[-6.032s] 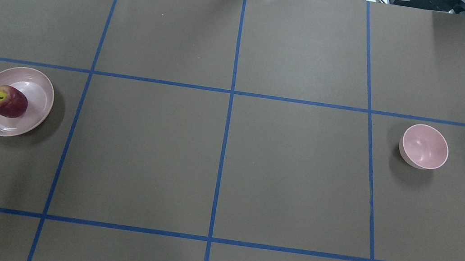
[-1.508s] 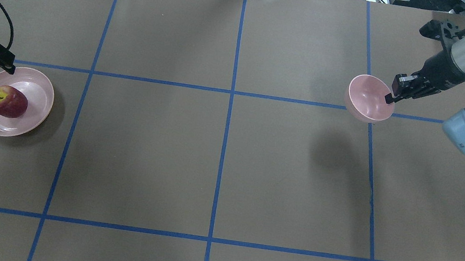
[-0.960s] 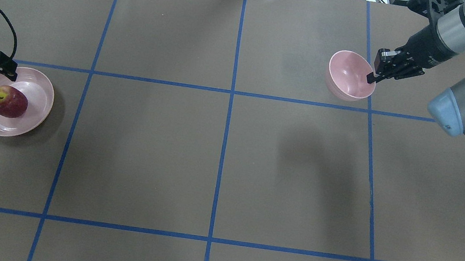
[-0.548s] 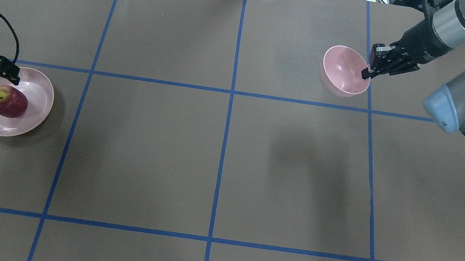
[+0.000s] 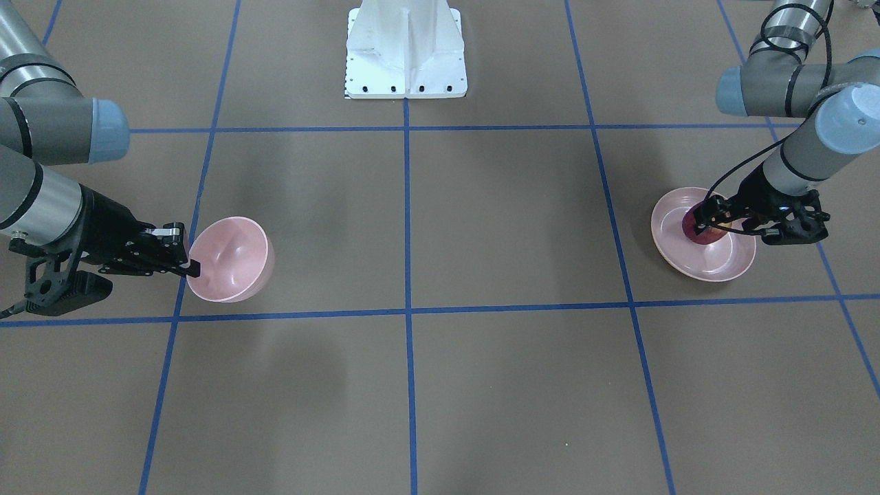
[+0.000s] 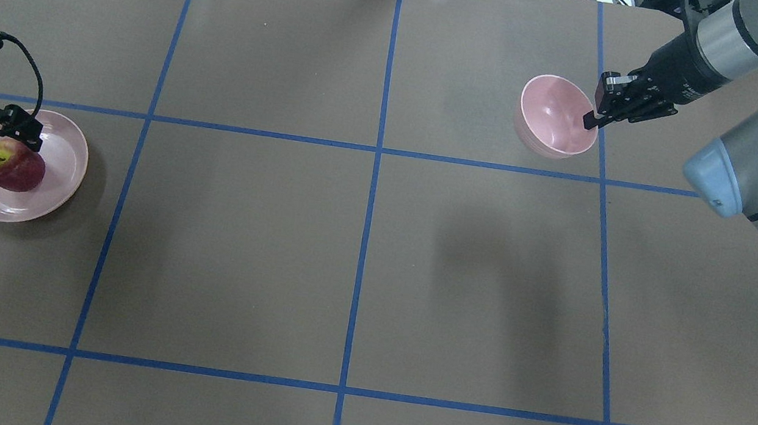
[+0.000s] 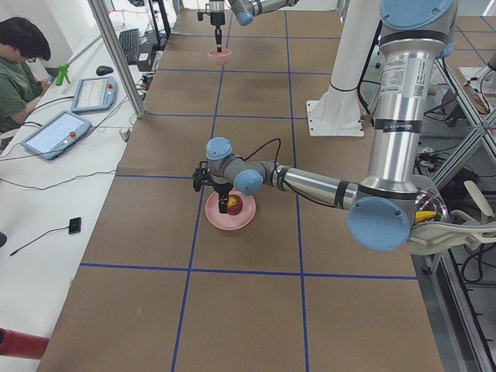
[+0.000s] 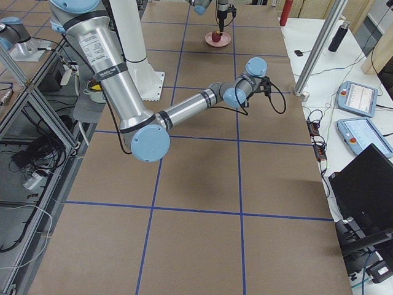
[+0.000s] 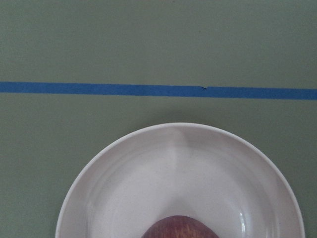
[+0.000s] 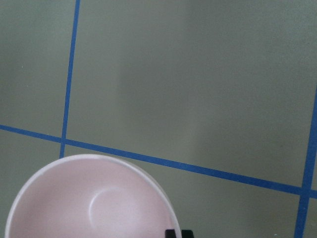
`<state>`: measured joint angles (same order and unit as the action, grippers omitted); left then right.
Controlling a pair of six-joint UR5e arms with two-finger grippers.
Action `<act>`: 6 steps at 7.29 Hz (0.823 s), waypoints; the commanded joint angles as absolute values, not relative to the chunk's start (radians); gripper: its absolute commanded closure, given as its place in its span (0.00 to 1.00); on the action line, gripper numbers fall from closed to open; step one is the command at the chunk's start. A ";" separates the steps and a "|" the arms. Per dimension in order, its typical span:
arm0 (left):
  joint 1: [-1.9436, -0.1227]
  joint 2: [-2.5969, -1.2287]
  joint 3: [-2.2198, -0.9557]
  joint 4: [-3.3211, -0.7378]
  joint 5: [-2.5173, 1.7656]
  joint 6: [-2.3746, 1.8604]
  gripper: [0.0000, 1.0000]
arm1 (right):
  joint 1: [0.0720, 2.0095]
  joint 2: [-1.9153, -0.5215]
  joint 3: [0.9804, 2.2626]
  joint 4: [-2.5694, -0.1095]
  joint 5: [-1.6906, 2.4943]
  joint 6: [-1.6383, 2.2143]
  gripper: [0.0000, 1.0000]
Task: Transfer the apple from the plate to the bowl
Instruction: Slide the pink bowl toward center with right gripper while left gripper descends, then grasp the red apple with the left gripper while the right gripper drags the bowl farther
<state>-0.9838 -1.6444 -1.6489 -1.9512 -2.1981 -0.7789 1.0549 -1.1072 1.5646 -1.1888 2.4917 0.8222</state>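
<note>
Right now I am judging this as the reach-for-the-apple step. My left gripper [image 6: 16, 132] is hovering just over the apple [image 6: 13, 166], which is lying in the plate [image 6: 63, 161] at the left end of the table [image 6: 231, 258]. Its jaws are looking spread, since no fingertips are showing in the left wrist view, and they are gripping nothing. My right gripper [image 6: 591, 118] is pinching the rim of the bowl [image 6: 556, 115] and holding it up off the surface, with its shadow falling well apart from it.

Next I am expecting to need a drop around the apple, a firm squeeze on its round, smooth skin, and a lift toward the bowl.

Brown paper crossed by blue tape lines [image 6: 364, 240] is covering the table. An operator [image 7: 19, 70] is sitting at a side bench with tablets [image 7: 54, 133].
</note>
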 commanded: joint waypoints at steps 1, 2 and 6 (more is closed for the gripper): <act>-0.953 -1.644 -1.620 -1.951 -2.192 -0.775 0.02 | 1.052 -1.104 1.565 -1.189 2.491 0.822 1.00; -0.940 -1.644 -1.614 -1.951 -2.197 -0.778 0.02 | 1.049 -1.104 1.566 -1.189 2.491 0.822 1.00; -0.942 -1.634 -1.663 -1.941 -2.213 -0.823 0.99 | 1.003 -1.089 1.566 -1.198 2.451 0.838 1.00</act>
<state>-0.9400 -1.6395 -1.6369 -1.9453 -2.2048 -0.7909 1.0144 -1.0902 1.5653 -1.1946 2.4592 0.8333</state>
